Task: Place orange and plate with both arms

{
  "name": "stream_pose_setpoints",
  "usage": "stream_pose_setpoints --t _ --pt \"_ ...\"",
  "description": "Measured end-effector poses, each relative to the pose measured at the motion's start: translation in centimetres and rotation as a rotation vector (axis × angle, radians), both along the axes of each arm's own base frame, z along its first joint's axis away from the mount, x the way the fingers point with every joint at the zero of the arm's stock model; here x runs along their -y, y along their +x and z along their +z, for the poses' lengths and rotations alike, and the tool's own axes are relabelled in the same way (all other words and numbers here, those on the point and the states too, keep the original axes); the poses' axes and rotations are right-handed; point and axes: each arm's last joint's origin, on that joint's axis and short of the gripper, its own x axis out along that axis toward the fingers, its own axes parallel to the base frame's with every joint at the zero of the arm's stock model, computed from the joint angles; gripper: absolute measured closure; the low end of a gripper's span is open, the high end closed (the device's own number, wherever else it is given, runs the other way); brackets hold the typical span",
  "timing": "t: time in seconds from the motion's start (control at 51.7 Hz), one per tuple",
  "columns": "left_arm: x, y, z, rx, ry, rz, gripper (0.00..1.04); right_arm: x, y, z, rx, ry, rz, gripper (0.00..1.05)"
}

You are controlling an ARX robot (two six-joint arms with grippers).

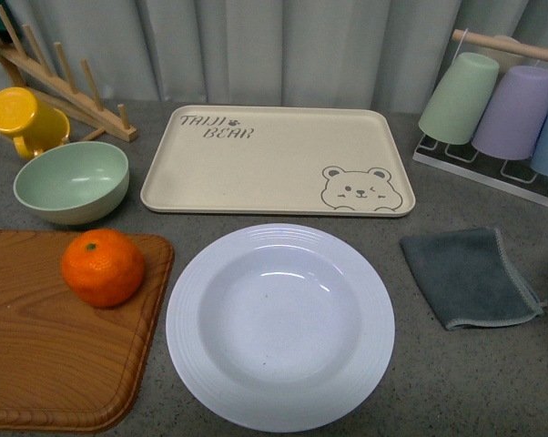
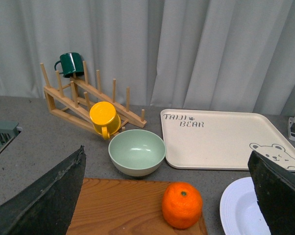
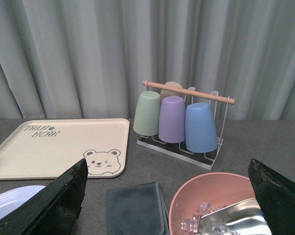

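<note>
Grey counter before pale curtains, nothing lifted yet: the orange (image 1: 102,266) sits on a wooden board (image 1: 46,364) off the near left corner of the bear tray (image 1: 274,164). The plate (image 1: 279,328) lies empty just on the tray's near side, and the left gripper (image 2: 166,152) and right gripper (image 3: 167,161) hang with fingers spread wide, holding nothing. I'd judge this the opening reach, the left claw due to close round the orange and the right to take the plate's rim; the tray and the mint bowl (image 1: 71,182) left of it are empty, while a pink bowl (image 3: 211,196) past its right side holds ice and a metal scoop (image 3: 235,218).
</note>
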Motion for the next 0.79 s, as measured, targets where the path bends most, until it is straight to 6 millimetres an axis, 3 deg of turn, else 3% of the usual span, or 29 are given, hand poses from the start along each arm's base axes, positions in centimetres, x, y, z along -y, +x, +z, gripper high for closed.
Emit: stream_pose_setpoints --t 0.793 --pt "0.00 0.00 0.00 0.000 0.000 0.000 0.06 0.00 0.00 0.00 0.000 0.000 0.000 0.09"
